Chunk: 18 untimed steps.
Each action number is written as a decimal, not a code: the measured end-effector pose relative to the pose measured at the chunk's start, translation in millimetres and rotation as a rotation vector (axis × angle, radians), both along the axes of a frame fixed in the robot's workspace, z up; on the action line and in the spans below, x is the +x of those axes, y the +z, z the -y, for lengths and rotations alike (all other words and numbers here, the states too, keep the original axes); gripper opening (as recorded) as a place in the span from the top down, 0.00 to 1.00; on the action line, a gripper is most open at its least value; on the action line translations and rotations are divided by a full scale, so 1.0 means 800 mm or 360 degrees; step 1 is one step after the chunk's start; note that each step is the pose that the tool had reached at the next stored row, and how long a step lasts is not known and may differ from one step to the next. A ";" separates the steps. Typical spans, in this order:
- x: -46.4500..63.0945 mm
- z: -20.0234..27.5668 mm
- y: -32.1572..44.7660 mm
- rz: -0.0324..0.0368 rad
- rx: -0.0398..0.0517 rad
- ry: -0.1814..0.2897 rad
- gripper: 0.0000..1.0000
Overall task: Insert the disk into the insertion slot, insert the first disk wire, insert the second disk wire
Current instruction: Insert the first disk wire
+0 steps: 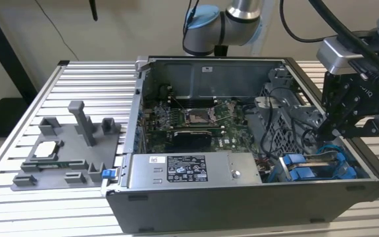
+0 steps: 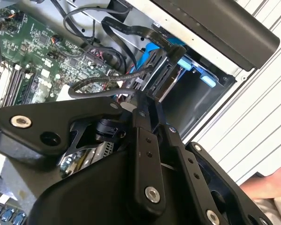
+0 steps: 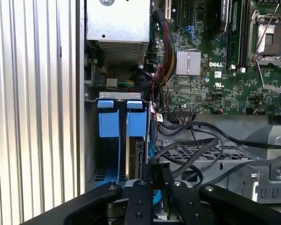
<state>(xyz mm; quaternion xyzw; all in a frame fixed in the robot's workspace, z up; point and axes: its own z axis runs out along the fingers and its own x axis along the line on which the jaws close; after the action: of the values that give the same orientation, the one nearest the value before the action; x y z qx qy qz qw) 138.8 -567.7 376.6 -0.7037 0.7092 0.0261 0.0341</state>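
Tool: the black two-fingered tool [image 1: 329, 132] on the arm reaches down into the case at the exterior view's right. In both wrist views its fingers [image 3: 141, 197] are pressed together at the tips, pinching the end of a thin black wire [image 3: 175, 149].
Disk: the flat silver-grey hard drive in its bright blue plastic carrier frame [image 3: 139, 157] stands on edge in the drive bay at the case's corner. It lies just beside the tool's tips.
Neighbour: a second blue-fronted drive carrier [image 3: 107, 123] sits in the same bay, next to the disk.
Wire: it loops away from the tool's tips over the grey perforated metal cage [image 3: 196, 154], among other black cables.
Case: a black open computer case [image 1: 242, 207] lies on its side with a green motherboard [image 1: 196, 118] on its floor. A silver power supply box with a white label [image 1: 189, 170] sits along the near wall.
Desk: the slatted aluminium desk [image 1: 77, 69] carries the case. It also carries a grey plastic fixture block [image 1: 64, 148], well apart from the tool at the exterior view's left.
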 end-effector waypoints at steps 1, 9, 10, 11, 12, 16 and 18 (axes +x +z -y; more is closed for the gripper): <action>0.000 0.0000 0.0000 -0.0001 0.0000 0.0000 1.00; 0.000 0.0000 -0.0003 -0.0046 0.0000 0.0000 1.00; 0.000 0.0000 -0.0002 -0.0046 0.0000 0.0000 1.00; 0.000 0.0001 -0.0002 -0.0046 0.0000 0.0000 1.00; 0.000 0.0004 -0.0002 -0.0046 0.0000 0.0000 1.00; 0.003 0.0049 -0.0006 -0.0050 0.0000 0.0000 1.00; 0.004 0.0082 -0.0008 -0.0054 0.0000 0.0000 1.00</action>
<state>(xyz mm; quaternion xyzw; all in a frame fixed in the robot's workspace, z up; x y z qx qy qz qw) 142.2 -574.3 375.9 -0.7031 0.7097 0.0379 0.0220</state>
